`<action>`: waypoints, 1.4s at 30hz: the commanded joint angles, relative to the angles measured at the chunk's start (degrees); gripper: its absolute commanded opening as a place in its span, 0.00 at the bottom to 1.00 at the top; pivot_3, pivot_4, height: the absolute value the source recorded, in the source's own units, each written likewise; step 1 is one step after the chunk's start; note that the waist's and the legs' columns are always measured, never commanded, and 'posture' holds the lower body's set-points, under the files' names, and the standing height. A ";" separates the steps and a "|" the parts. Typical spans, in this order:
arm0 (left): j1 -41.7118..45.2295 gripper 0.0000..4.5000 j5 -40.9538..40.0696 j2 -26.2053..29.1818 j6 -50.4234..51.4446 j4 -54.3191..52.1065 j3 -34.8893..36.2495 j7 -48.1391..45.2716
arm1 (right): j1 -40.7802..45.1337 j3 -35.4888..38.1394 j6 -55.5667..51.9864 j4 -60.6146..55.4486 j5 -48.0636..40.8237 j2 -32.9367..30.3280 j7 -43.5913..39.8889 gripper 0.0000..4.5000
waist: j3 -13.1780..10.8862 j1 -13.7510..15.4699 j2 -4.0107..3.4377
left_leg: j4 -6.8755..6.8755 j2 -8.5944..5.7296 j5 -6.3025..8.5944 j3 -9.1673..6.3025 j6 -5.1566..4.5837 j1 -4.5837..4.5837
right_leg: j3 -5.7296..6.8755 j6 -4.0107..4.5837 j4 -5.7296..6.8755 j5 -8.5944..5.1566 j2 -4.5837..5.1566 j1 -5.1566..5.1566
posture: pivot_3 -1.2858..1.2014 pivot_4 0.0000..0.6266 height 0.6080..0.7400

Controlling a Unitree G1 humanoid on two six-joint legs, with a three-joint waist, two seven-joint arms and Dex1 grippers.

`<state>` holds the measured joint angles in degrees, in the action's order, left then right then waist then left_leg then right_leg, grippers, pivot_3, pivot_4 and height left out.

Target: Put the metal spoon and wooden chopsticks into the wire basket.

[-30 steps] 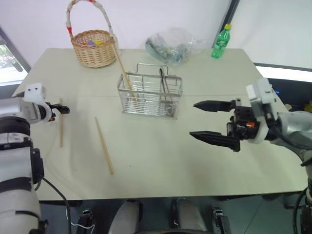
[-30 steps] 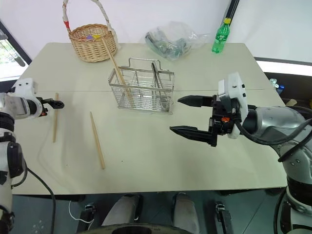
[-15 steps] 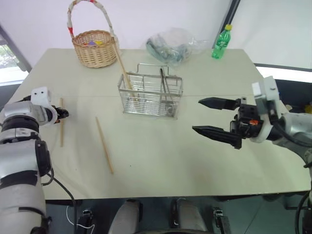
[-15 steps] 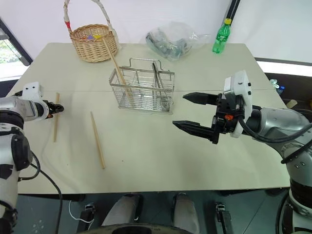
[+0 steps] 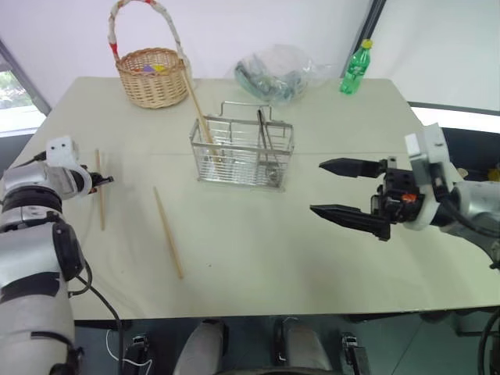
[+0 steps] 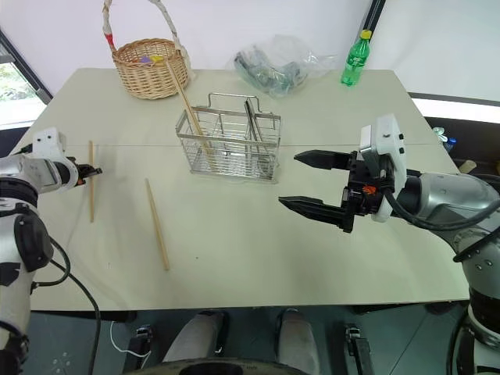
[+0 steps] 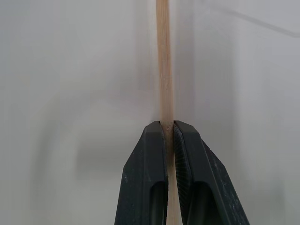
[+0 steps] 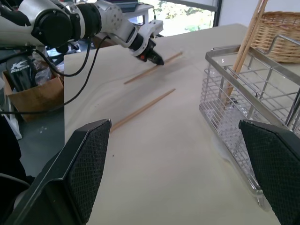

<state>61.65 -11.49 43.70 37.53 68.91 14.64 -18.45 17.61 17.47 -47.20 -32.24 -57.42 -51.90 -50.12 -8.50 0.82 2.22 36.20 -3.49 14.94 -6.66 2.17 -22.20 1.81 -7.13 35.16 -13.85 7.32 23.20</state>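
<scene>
The wire basket [image 5: 241, 152] stands mid-table, and two wooden chopsticks lean up out of its left compartment. A slim grey utensil [image 5: 266, 139] that looks like the metal spoon stands in its right part. At the table's left side, my left gripper [image 5: 105, 180] is shut on another chopstick [image 5: 99, 195]. The left wrist view shows that chopstick [image 7: 164, 70] pinched between the fingertips [image 7: 154, 136]. A fourth chopstick [image 5: 167, 232] lies loose on the table. My right gripper [image 5: 316, 187] hovers open to the right of the basket, holding nothing.
A round wicker basket [image 5: 151, 74] with a tall handle sits at the back left. A crumpled plastic bag [image 5: 277, 72] and a green bottle [image 5: 355, 67] are at the back. The table's left edge runs close to my left gripper.
My left gripper has closed on the chopstick at the left, and the stick has shifted slightly. The right arm has stayed where it was, still open.
</scene>
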 commanded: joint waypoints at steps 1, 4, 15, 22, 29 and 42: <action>3.21 0.01 -2.11 0.31 -9.29 -10.19 2.74 -1.83 | 0.38 2.32 1.15 0.35 -0.13 -1.30 -0.32 1.00 | -0.02 0.00 0.07 | 0.00 0.01 0.00 -0.01 0.00 -0.02 | 0.00 0.00 0.00 0.00 0.00 0.01 | 0.52 0.24 0.50; 3.82 0.01 -7.96 -2.25 -16.01 -22.83 8.92 -0.63 | 0.51 2.98 0.95 0.90 -0.41 -1.72 0.01 1.00 | -0.02 0.01 0.11 | 0.02 0.01 -0.01 -0.02 0.02 -0.07 | 0.00 0.01 -0.05 0.01 0.09 0.03 | 0.52 0.24 0.50; 10.24 0.01 -20.23 -19.03 -14.44 -43.43 11.53 2.77 | -1.77 3.39 1.55 -1.90 -1.41 0.99 4.16 1.00 | 0.04 0.06 0.05 | 0.14 -0.21 -0.02 0.02 0.00 0.08 | 0.09 -0.11 -0.05 0.08 0.22 -0.26 | 0.52 0.24 0.50; 6.40 0.01 -16.19 -24.58 -18.24 -44.04 4.44 -0.02 | -4.33 5.57 1.69 -4.72 -3.09 2.36 8.33 1.00 | 0.01 -0.23 -0.01 | 0.19 -0.21 -0.03 0.02 -0.02 0.08 | 0.04 -0.15 -0.06 0.10 0.17 -0.25 | 0.52 0.24 0.50; -0.55 0.01 -12.60 -28.23 -18.83 -48.68 -1.44 -0.32 | -6.41 7.18 2.27 -5.92 -4.25 2.50 11.25 1.00 | 0.01 0.00 -0.01 | 0.25 -0.21 -0.03 0.00 -0.03 0.05 | 0.04 -0.14 -0.07 0.10 0.14 -0.29 | 0.52 0.24 0.50; -9.23 0.85 -13.99 -31.75 -14.27 -58.71 -1.51 4.64 | -4.90 6.08 2.62 -4.59 -5.46 2.19 13.76 1.00 | 0.01 0.01 -0.02 | 0.29 -0.20 -0.02 -0.04 -0.05 0.04 | 0.04 -0.14 -0.08 0.10 0.12 -0.31 | 0.52 0.24 0.50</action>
<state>51.61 -24.46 11.93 22.56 13.96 12.32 -14.57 11.59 22.75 -45.76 -36.33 -62.10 -49.50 -36.47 -8.49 0.83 2.20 36.50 -3.69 14.93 -6.71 2.12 -22.16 1.85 -7.26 35.08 -13.75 7.43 22.89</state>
